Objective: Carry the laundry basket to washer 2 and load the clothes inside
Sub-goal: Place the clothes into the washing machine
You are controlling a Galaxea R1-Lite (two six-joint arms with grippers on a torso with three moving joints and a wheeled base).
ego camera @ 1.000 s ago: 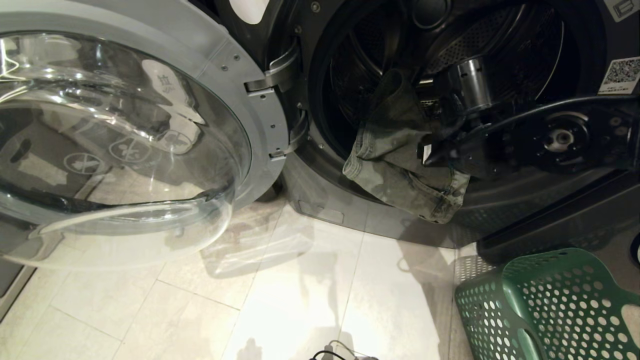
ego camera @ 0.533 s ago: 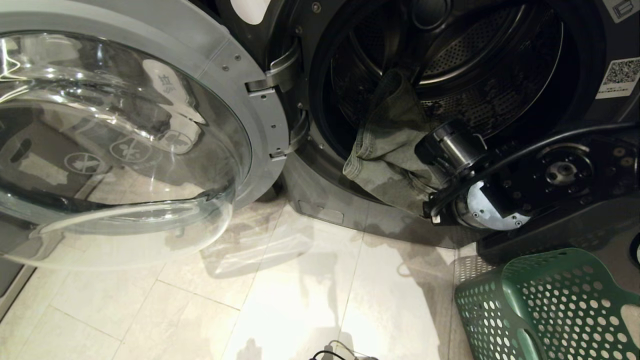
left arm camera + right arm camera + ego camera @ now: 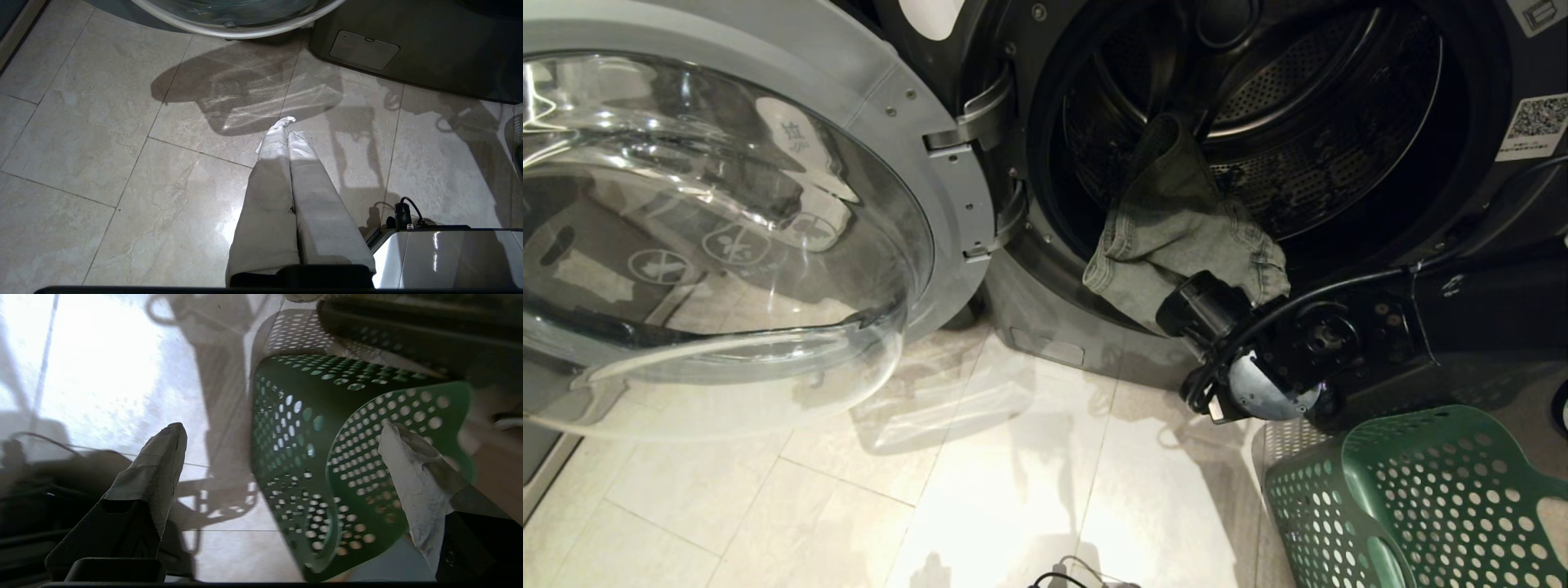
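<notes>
The washer stands with its round glass door swung wide to the left. An olive-green garment hangs over the lip of the drum, partly inside and partly outside. The green perforated laundry basket sits on the floor at the lower right, below the washer's front. My right arm reaches across below the drum opening, just above the basket's near corner. In the right wrist view my right gripper is open, with nothing between its fingers, over the basket. My left gripper is shut and empty, parked above the floor tiles.
The open door takes up the left half of the head view. The washer's base has a small hatch. My own base with a black cable shows at the near edge. Pale tiled floor lies between the door and the basket.
My right arm has drawn out of the drum and swung down towards the basket. The olive garment stays draped over the drum's lip. The left arm has not moved.
</notes>
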